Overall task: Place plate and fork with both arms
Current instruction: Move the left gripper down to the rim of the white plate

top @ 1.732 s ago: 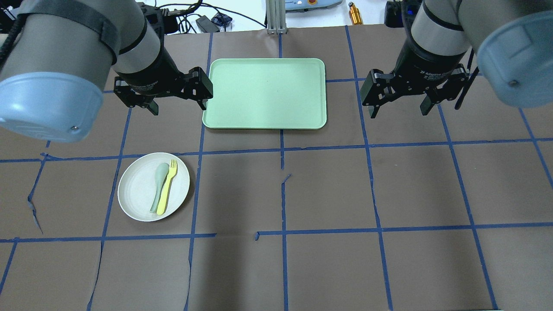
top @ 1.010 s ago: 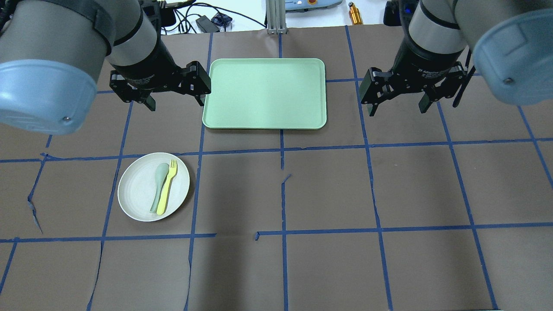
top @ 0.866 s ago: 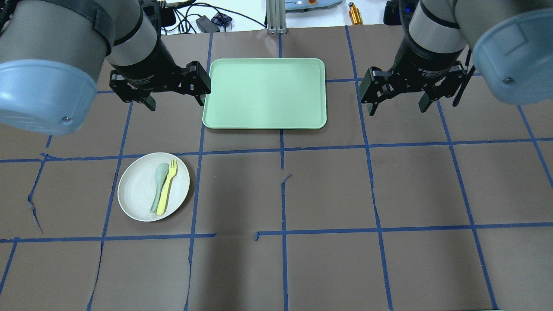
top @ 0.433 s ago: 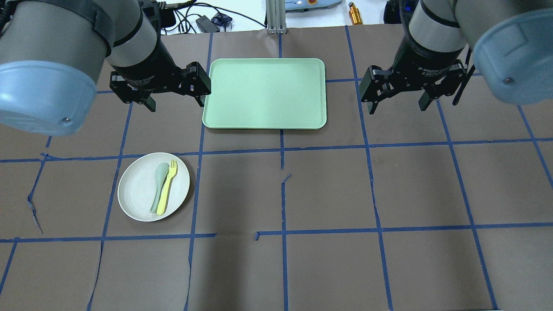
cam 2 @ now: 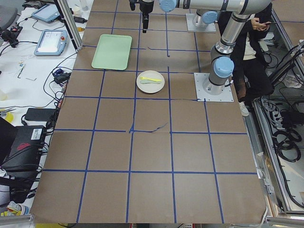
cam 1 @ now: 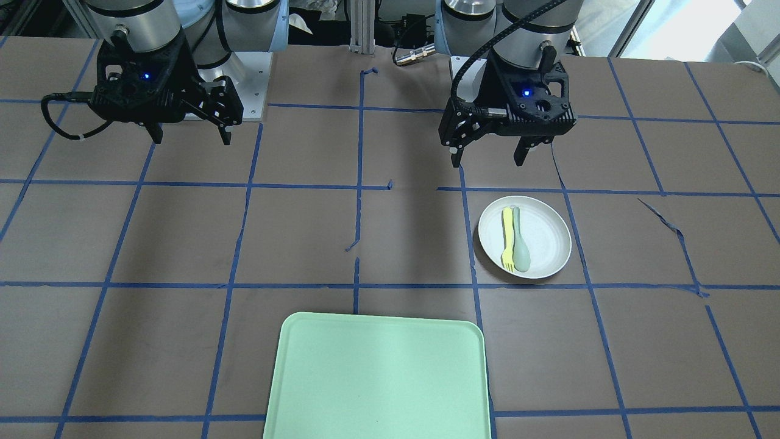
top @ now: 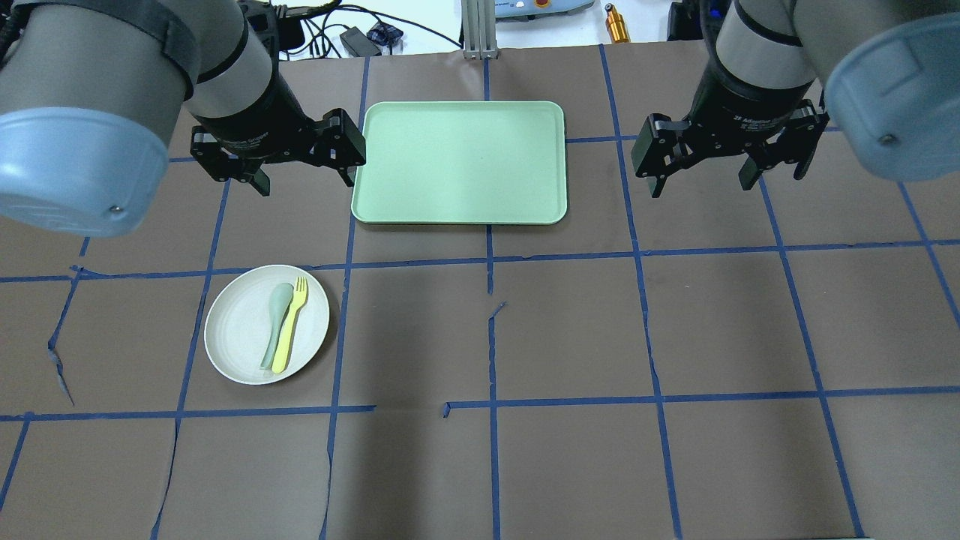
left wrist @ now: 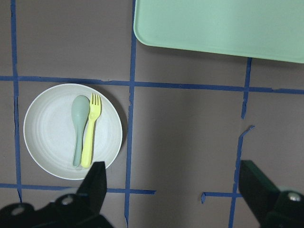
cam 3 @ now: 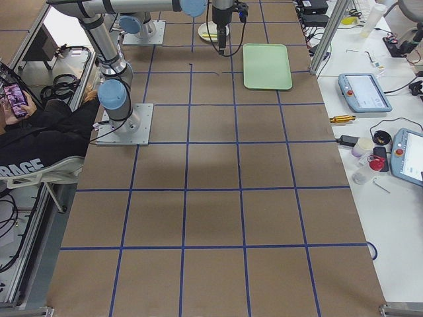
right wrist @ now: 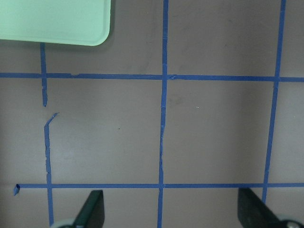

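Well, my bench (top: 570,330) is brown, gridded with blue tape (top: 645,253), and the mint-green tray (top: 459,161) lies flat toward its far side. The white plate (top: 236,330) sits on the bench nearer my base, on my left side, well apart from the tray. My left tool (top: 306,183) hangs above the bench just beside the tray's left edge, spread wide and holding nothing. My right tool (top: 702,187) hangs off the tray's right side, likewise wide open and empty. On the plate lie a grey-green spoon (top: 276,319) and, touching its right side, the yellow fork (top: 289,330), tines pointing toward the tray.
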`<state>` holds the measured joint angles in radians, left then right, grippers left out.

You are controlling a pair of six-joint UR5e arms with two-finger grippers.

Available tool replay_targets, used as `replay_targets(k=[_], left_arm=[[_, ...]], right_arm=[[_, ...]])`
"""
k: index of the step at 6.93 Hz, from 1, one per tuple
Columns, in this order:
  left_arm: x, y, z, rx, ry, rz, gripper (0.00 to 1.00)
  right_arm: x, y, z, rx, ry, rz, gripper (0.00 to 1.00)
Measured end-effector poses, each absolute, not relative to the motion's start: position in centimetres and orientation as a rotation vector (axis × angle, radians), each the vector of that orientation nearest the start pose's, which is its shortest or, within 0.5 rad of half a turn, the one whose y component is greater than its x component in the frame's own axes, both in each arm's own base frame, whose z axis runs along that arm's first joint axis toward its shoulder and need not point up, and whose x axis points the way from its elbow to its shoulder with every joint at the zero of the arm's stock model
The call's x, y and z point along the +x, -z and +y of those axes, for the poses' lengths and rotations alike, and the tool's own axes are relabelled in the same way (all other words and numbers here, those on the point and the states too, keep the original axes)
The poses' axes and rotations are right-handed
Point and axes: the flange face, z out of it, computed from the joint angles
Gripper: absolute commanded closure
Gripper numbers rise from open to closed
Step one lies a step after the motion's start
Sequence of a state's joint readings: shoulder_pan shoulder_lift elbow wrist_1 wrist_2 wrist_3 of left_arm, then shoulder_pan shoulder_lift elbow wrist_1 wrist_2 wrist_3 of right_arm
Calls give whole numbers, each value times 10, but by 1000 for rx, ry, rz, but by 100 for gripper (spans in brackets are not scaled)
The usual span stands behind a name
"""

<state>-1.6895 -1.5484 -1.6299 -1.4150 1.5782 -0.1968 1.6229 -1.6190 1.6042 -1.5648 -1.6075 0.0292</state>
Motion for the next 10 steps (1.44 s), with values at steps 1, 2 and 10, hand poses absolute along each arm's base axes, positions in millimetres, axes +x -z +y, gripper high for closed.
replay_targets(k=[1, 2, 10], left_arm=[[-190, -486, -474, -128, 188, 3141, 0], [-190, -486, -474, -128, 188, 3139, 0], [57, -351, -475, -69, -90, 3164, 6]], right_arm=[[155, -495, -465, -32, 26, 3174, 0], [156, -496, -465, -31, 35, 3168, 0], [157, -494, -470, -2, 88, 3158, 0]])
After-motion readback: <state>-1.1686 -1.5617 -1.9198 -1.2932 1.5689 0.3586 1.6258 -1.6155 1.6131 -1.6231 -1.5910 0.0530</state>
